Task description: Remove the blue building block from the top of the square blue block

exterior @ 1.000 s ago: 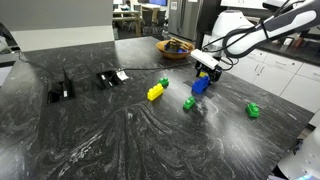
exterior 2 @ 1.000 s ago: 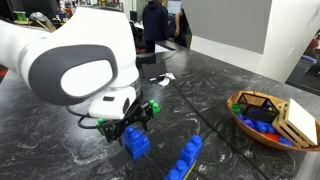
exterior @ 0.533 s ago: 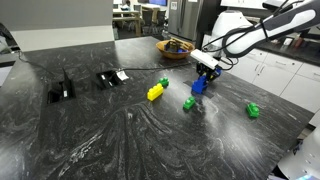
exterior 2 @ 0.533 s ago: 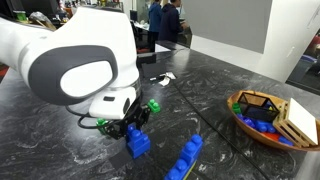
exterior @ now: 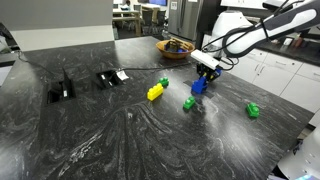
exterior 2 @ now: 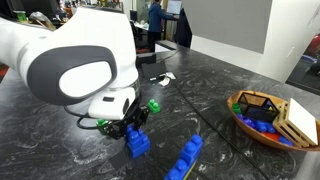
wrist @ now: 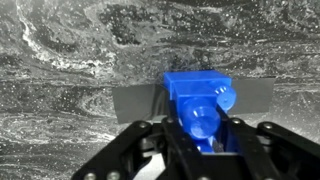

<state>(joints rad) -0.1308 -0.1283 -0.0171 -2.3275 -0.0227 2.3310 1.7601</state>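
In the wrist view the gripper [wrist: 200, 150] has its two fingers [wrist: 142, 150] pressed in on either side of the blue building block [wrist: 203, 122], pinching it. The brick sits dead centre in the claw, and its long axis seems to run away from the camera, across the closing direction. Just beyond and beneath it, touching, is the wider square blue block [wrist: 200, 85], and the stack appears to rest on the dark marbled counter [wrist: 60, 60]. The separation therefore looks like a straight lift off the lower brick.
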